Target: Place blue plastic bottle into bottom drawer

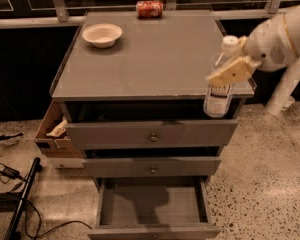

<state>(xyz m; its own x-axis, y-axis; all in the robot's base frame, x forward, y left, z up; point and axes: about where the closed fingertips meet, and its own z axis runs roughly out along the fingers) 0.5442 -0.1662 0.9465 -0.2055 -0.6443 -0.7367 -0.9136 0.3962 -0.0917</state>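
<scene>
The blue plastic bottle [220, 82] is a clear bottle with a white cap and white label. It hangs upright in the air past the cabinet's front right corner. My gripper [231, 71] is shut on the bottle's upper body, reaching in from the right. The bottom drawer [153, 204] is pulled open at the foot of the cabinet, with a bare grey interior. It lies below and to the left of the bottle.
A white bowl [102, 34] and a red soda can [149, 9] sit on the cabinet top [150, 59]. Two knobbed drawers [153, 136] stand slightly open. A cardboard box [55, 131] sits at the cabinet's left side. Cables and a black bar [20, 204] lie on the floor left.
</scene>
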